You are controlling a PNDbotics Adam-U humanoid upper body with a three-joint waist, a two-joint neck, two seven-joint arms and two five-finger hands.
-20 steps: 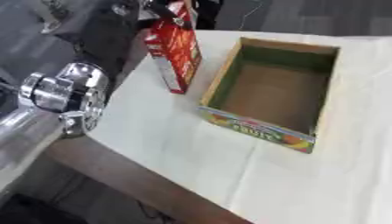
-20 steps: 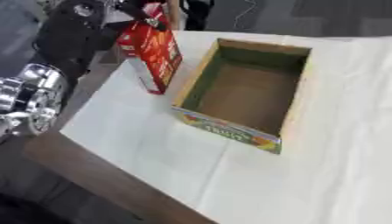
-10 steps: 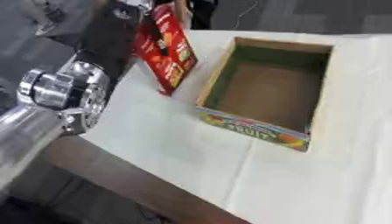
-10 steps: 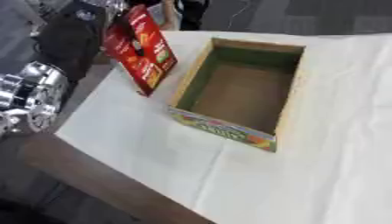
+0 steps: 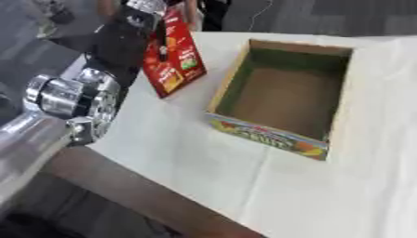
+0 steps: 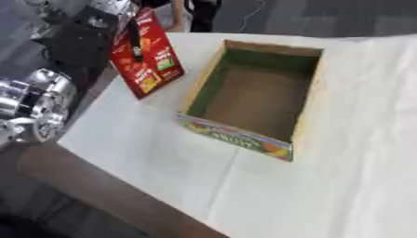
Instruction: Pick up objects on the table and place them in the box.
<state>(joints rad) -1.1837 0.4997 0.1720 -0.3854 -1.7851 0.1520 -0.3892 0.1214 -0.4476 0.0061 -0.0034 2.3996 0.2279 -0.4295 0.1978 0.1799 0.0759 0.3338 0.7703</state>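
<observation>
The left hand (image 5: 134, 35), entering from the upper left of the frame, holds a red carton (image 5: 172, 53) by its upper end, with dark fingers (image 6: 135, 44) curled across the printed face; the thumb side is hidden behind the carton. The carton stands tilted in the upper left, its lower corner at or just above the white tablecloth (image 5: 187, 144); contact there cannot be confirmed. The open cardboard box (image 6: 248, 135), green-lined with a printed front panel, sits at centre frame, just right of the carton and apart from it; nothing can be seen lying inside. The silver joint of the left arm (image 5: 69, 104) fills the left edge. The right hand does not appear in either view. The step in hand appears to be the pick-up and carry of the carton, with placement not yet made. The next move would call for raising the carton clear of the box's near-left wall, carrying it rightward over the opening, and lowering it inside before letting go; the tilt suggests that a corner could catch on the rim.
</observation>
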